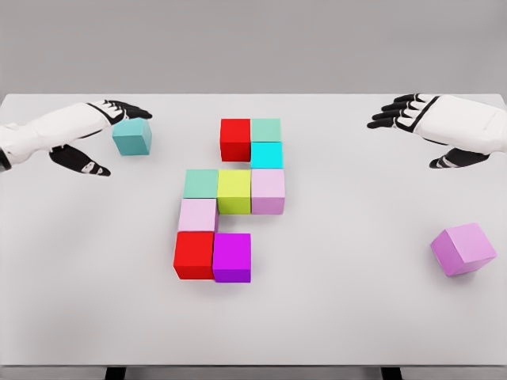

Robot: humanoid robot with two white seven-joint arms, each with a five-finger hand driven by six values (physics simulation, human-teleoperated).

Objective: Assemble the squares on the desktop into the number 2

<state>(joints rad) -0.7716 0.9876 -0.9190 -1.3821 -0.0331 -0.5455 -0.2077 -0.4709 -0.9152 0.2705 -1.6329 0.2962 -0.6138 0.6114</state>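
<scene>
Nearest the camera, the magenta cube and a red cube begin the 2's unfinished bottom row, so loose cubes probably go there. Left robot hand has spread fingers curving around the teal cube, not yet touching or gripping it. Right robot hand hovers open and empty, well apart from the tilted pink cube on the white tabletop.

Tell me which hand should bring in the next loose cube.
Probably left: the left hand is open around the teal cube. The right hand hovers open, far from the pink cube.
</scene>
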